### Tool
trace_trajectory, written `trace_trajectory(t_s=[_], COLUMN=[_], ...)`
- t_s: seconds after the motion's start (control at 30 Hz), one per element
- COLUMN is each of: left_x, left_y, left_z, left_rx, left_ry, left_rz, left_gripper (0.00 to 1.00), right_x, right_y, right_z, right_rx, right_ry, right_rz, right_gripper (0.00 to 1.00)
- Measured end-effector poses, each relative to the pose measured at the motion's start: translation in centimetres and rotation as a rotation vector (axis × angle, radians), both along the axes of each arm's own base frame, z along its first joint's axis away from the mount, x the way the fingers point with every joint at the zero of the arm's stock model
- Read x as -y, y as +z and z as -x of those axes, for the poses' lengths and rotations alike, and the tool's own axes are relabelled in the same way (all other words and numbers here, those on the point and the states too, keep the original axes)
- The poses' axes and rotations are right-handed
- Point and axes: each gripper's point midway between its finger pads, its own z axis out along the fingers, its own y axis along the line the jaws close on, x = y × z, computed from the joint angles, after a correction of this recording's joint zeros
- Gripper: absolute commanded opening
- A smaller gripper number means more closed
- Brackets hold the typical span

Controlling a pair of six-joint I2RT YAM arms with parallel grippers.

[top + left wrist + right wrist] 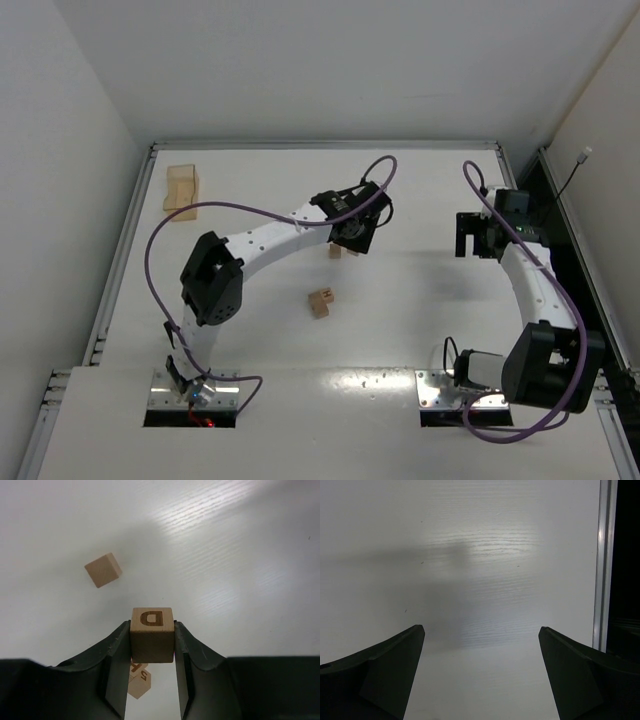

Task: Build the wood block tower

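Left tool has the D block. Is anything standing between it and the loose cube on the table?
Nothing visible. In the left wrist view, only bare table lies between the D block in the left tool and the plain cube.

Left gripper [152,645] clamped; right gripper [481,630] wide

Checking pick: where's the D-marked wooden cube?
Left wrist view: the tan D-marked wooden cube is clamped in the left hand; a plain tan cube lies beyond.

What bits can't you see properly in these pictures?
- Top view: the black left gripper covers most of a small tan wooden cube.
- Left wrist view: the held D-marked cube and fingers hide the lower marked cube's letter.
- Top view: far-corner pale wooden pieces, too small for marks.
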Motion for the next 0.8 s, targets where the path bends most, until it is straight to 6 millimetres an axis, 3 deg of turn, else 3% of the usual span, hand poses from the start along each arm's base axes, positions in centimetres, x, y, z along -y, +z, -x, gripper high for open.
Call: trace_trajectory(t_s=[0.17,0.53,0.8], left_x=[-0.7,-3.1,-3.6], left_y=[0.6,-2.8,-3.4], left_z=[-1.3,-3.8,-4.3], left_rx=[0.01,-0.044,-0.075], left_ry=[0.092,0.25,0.324], left_rz=[0.006,-0.043,-0.015], left_gripper=[0.0,0.0,0.0], right_x=[-0.4,-1.2,-1.6], right_y=[0.1,-0.1,-0.4], right_z=[-0.1,-0.5,-0.6], right_rx=[0.006,0.004,-0.002], right_ry=[0.0,-0.01,-0.01], right_rz=[-0.023,-0.084,-0.107], right_gripper=[0.94,0.94,0.94])
